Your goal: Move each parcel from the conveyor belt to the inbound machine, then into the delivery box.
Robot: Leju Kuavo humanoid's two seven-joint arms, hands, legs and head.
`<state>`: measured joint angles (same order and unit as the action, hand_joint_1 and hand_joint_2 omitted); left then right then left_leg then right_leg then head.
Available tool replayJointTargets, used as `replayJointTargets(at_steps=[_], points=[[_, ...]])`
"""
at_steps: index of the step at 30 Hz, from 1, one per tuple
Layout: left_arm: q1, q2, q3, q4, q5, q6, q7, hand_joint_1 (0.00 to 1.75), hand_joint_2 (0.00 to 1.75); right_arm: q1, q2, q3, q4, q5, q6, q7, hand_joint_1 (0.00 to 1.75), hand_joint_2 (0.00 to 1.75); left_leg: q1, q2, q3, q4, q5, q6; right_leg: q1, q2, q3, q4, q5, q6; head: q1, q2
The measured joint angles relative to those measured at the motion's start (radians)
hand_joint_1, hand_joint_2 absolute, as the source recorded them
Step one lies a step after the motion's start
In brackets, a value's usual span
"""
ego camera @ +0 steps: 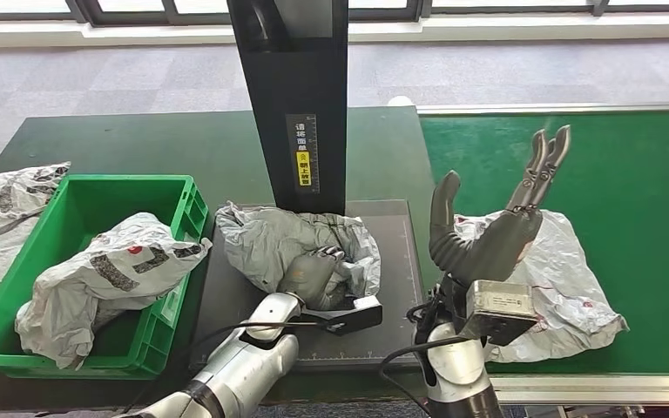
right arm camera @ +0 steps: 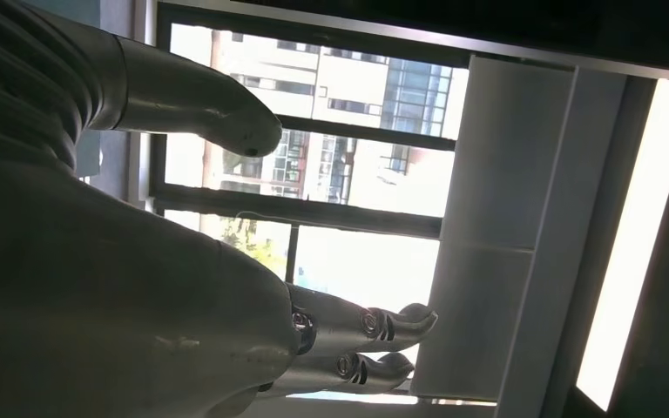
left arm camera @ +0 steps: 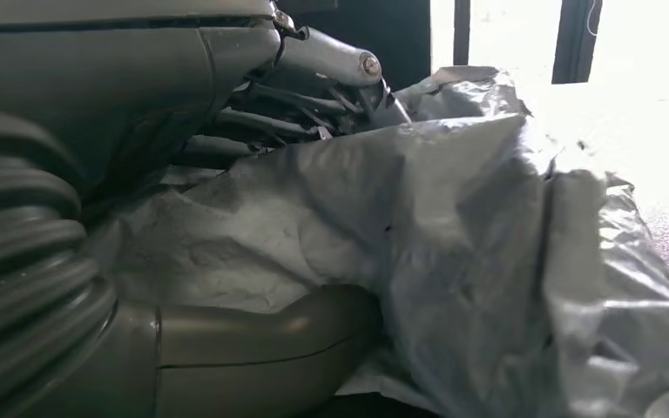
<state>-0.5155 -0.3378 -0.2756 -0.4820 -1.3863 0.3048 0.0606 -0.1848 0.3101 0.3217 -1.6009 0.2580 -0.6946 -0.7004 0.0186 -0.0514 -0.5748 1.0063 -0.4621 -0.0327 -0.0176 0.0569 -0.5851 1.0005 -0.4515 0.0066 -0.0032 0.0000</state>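
Left hand (ego camera: pixel 314 277) is clamped on the grey parcel (ego camera: pixel 292 239) sitting on the black scanner plate (ego camera: pixel 396 261), near its front edge; the green crate (ego camera: pixel 78 196) is off to its left. Right hand (ego camera: pixel 496 218) is spread wide, holding nothing, raised above a white parcel (ego camera: pixel 566 287) on the belt (ego camera: pixel 645 174). The yellow label (ego camera: pixel 303 165) on the post looks Chinese, can't really read it

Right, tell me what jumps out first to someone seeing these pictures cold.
First, the right hand, raised open with fingers pointing up, above a crumpled white parcel on the green conveyor belt. Next, the left hand gripping a grey parcel on the dark platform of the inbound machine, at the foot of its black post. At the left, a green delivery box already holds a parcel.
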Motion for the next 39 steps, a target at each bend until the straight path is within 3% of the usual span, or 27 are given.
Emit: replayJointTargets(at_steps=[10,12,16,18,28,30,34,39], points=[[-0.03,0.0,-0.021,0.041,-0.08,0.059,0.1,1.75,1.75,0.0,-0.012,0.011,0.011,-0.005,0.0,0.0,0.0,1.75,0.0,0.0,0.003,0.0,0.0,0.0,0.0,0.0,0.004,0.0,0.0,0.0,0.0,0.0],[-0.029,0.001,-0.025,0.04,-0.108,0.119,0.139,1.75,1.75,0.0,-0.013,0.015,0.012,-0.003,0.0,0.0,0.0,1.75,0.0,0.0,0.003,0.0,0.001,0.0,0.0,0.0,0.004,0.0,0.0,0.0,0.0,0.0],[-0.006,0.014,-0.027,-0.003,-0.127,0.337,0.216,1.75,1.75,0.001,-0.014,0.017,0.019,0.005,0.0,0.0,0.0,1.75,0.0,-0.001,0.002,0.0,0.002,0.001,0.0,-0.001,0.002,0.0,0.0,0.0,0.0,0.0],[0.0,0.019,-0.028,-0.034,-0.128,0.38,0.228,1.75,1.75,0.001,-0.014,0.017,0.021,0.006,0.0,0.0,0.0,1.75,0.0,-0.003,0.001,0.0,0.002,0.001,0.0,-0.003,0.002,0.0,0.0,0.0,0.0,0.0],[0.023,0.042,-0.041,-0.115,-0.128,0.391,0.251,1.75,1.75,0.001,-0.014,0.019,0.026,0.007,0.0,0.0,0.0,1.75,0.0,-0.003,-0.002,0.0,0.002,0.001,0.0,-0.003,-0.001,0.0,0.0,0.0,0.0,0.0],[0.043,0.072,-0.074,-0.199,-0.128,0.392,0.323,1.75,1.75,0.001,-0.014,0.02,0.028,0.004,0.0,0.0,0.0,1.75,0.0,-0.003,-0.002,0.0,0.002,0.001,0.0,-0.003,-0.001,0.0,0.0,0.0,0.0,0.0],[0.052,0.192,-0.237,-0.457,-0.129,0.394,0.55,1.75,1.75,-0.003,-0.014,0.024,0.042,-0.003,0.0,0.0,0.0,1.75,0.001,-0.004,-0.003,0.0,0.003,0.0,0.001,-0.004,-0.002,0.001,0.0,0.0,0.0,0.0],[0.039,0.3,-0.382,-0.686,-0.129,0.394,0.622,1.75,1.75,-0.01,-0.014,0.027,0.057,0.002,0.0,0.0,0.0,1.75,0.001,-0.005,-0.004,0.0,0.003,0.0,0.001,-0.006,-0.002,0.001,0.0,0.0,0.0,0.0]])
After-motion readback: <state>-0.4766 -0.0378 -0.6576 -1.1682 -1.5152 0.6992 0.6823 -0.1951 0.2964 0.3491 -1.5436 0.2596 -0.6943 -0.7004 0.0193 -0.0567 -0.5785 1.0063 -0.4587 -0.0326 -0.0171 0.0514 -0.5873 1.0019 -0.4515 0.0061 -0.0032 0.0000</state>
